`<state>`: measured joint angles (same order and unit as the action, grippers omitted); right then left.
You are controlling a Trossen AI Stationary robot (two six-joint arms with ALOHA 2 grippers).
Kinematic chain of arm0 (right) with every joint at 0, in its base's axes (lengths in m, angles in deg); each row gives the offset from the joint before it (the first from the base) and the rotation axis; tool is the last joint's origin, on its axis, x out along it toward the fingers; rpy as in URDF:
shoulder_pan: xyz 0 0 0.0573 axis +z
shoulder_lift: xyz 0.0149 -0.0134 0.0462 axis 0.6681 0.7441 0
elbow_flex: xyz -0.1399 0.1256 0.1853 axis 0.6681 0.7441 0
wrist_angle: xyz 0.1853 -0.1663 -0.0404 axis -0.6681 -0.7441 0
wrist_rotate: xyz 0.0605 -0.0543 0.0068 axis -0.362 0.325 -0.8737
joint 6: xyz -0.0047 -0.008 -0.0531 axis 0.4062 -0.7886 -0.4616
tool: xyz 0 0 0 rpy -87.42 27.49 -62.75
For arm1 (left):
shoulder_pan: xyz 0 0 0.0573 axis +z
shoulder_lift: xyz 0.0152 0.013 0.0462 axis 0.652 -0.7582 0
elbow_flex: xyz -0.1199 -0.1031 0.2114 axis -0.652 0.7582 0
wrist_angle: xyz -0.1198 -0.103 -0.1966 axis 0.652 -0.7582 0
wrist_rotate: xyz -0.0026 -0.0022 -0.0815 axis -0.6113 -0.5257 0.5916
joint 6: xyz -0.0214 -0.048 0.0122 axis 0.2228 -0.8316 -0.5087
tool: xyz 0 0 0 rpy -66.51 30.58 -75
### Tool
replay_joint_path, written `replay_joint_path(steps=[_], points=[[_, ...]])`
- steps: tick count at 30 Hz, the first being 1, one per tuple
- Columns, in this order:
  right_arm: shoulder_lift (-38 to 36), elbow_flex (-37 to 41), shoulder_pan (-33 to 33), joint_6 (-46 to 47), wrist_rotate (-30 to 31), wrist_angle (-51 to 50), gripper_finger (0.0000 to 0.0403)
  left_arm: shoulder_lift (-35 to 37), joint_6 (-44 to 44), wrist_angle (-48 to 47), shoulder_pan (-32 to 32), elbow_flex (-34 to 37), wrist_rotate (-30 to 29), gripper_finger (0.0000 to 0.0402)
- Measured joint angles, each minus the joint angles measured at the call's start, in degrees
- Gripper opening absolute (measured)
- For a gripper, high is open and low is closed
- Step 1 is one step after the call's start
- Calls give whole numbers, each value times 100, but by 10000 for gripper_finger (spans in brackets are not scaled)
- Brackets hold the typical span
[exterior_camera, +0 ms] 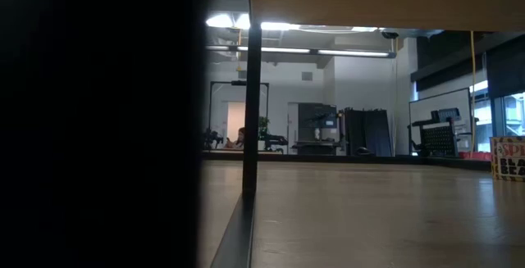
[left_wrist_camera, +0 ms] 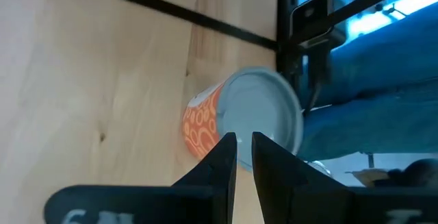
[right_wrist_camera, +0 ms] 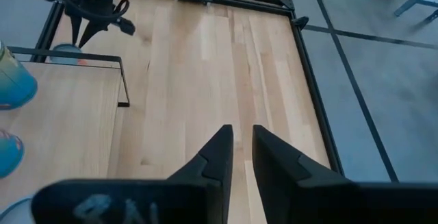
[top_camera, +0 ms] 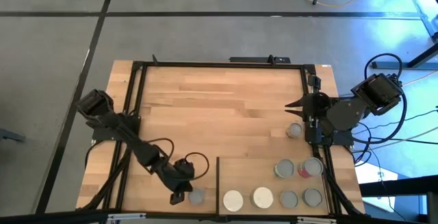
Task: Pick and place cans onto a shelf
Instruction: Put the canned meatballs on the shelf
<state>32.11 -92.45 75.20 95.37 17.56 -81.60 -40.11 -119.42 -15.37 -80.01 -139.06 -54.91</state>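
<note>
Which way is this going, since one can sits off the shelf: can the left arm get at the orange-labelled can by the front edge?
Probably yes. The left tool sits right beside the orange-labelled can, outside the shelf, with nothing between them. Its fingers are nearly closed, so they would need to open first.

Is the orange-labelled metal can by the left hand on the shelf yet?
No. The orange-labelled metal can stands outside the light-wood shelf, left of its black strip.

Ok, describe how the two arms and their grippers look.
Both arms are dark, jointed and near-black. The left gripper trails a looping black cable; its fingers are dark tapering wedges. The right gripper has pointed dark fingers, with black cables beside its boxy base.
</note>
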Motion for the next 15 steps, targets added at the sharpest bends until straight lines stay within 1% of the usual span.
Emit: replay_joint_path(steps=[5, 15], points=[[2, 0, 0, 4, 0, 0, 59, -160, 10, 109, -27, -2, -107, 39], [2, 0, 0, 7, 2, 19, 59, -169, 37, 158, -55, -4, -157, 39]])
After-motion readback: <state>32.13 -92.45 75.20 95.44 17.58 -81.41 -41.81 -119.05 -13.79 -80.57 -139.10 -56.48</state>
